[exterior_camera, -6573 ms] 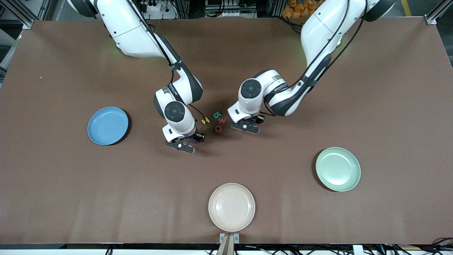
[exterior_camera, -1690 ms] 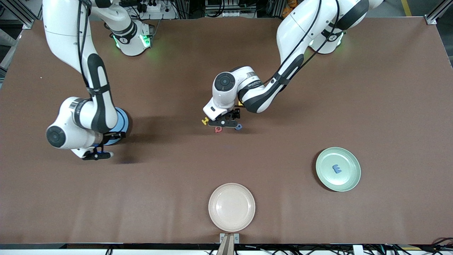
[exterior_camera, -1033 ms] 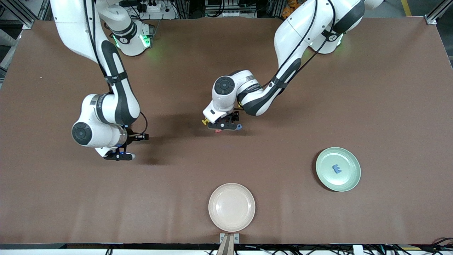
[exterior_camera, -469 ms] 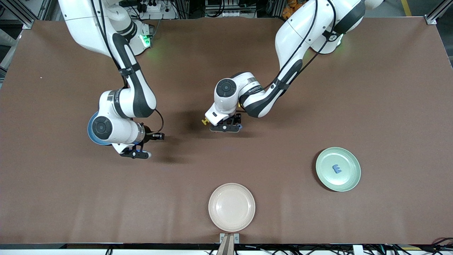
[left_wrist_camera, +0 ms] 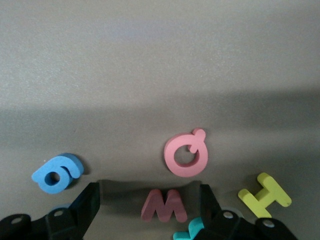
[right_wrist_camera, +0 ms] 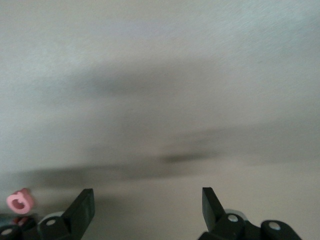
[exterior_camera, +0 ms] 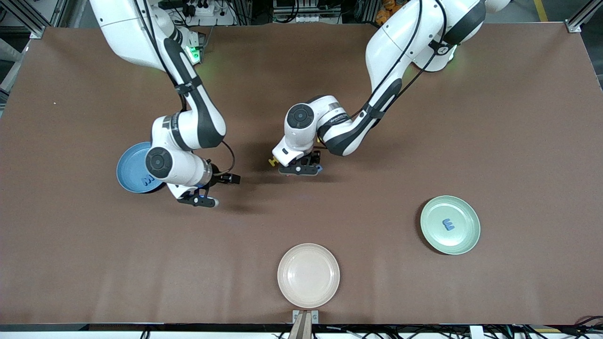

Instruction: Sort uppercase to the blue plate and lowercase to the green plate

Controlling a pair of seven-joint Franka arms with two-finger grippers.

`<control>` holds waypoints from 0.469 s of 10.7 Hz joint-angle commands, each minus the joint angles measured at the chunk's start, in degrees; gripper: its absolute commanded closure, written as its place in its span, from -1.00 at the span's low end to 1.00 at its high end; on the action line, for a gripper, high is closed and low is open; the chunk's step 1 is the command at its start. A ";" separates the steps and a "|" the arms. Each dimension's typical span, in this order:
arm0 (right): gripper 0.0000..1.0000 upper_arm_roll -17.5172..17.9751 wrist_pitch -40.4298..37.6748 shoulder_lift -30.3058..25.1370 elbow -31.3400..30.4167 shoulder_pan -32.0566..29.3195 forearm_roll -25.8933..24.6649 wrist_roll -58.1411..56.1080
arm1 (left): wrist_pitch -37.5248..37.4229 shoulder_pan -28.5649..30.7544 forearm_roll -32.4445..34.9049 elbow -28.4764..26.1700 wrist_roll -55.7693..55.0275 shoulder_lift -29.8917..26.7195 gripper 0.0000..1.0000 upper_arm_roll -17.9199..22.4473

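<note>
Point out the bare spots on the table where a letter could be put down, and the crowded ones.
Bare table lies between the beige plate and green plate, and between the beige plate and blue plate. It is crowded mid-table: the left gripper, jaws open, straddles the red w/m, with the red Q, yellow H and blue g-like letter close by. The right gripper, open, hangs beside the blue plate.

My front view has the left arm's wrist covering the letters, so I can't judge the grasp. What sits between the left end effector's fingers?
Observer: The left end effector, low over the table, is open, with the small red lowercase letter between its fingers.
Operator: Is the red Q in the way?
Observer: No, the red Q lies apart from that letter, just past the fingertips.
Operator: Is the right end effector carrying anything?
Observer: No, the right end effector is open and empty, beside the blue plate.
</note>
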 commanded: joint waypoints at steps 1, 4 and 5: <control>-0.91 0.89 1.20 -1.68 -1.43 0.24 -1.04 2.16 | 0.08 -1.11 -0.19 1.14 0.78 0.64 -0.75 0.57; -1.00 1.41 2.52 -1.59 -1.87 0.86 -1.04 2.24 | 0.08 -1.20 -0.01 1.14 1.04 0.64 -0.63 0.57; -1.00 1.41 2.96 -1.51 -1.96 0.86 -1.04 2.16 | 0.08 -1.20 -0.10 1.05 1.65 0.64 -0.57 0.57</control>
